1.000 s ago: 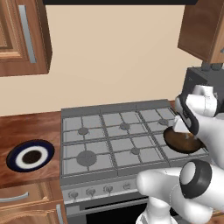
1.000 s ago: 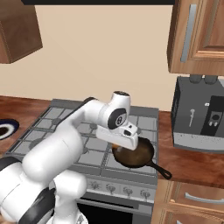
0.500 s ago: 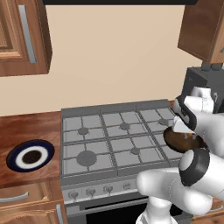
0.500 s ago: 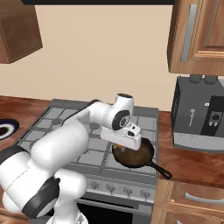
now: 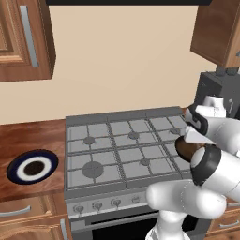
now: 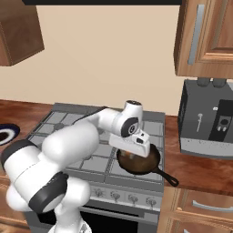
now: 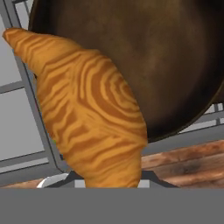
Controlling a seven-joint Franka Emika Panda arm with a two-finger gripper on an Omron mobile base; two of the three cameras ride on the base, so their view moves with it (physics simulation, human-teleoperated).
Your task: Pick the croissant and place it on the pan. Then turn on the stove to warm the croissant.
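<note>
Hand (image 6: pixel 138 144) low over the pan (image 6: pixel 139 160), clenched on the croissant (image 7: pixel 89 113). In the hand view the pastry runs up from between the fingertips, its upper horn reaching out past the pan's rim over the grate, its body lying across the rim and the dark bowl. Golden-orange with darker swirled bands. Cannot tell whether it touches the pan or hangs just above it.

Pan sits on the stove (image 5: pixel 122 145), at the front right burner, bowl dark brown; its thin black handle (image 6: pixel 167 175) points out toward the front right, over the stove's edge and the wooden counter (image 6: pixel 200 168). In the left base view a slice of the pan (image 5: pixel 185 147) shows between the arm's white links.

Stove: grey, six burners under grid grates, a row of small knobs (image 5: pixel 96 205) along the front panel. The other burners are bare.

Blue-rimmed plate (image 5: pixel 32 167) with white ring and dark centre rests on the counter left of the stove, well apart from the pan. A dark grey coffee machine (image 6: pixel 207 118) stands on the counter right of the stove, near the pan's side. Wooden wall cabinets (image 6: pixel 205 38) above on both sides, drawers below the counter.

Arm reaches from the base across the stove's front half, wrist bent down over the pan.
</note>
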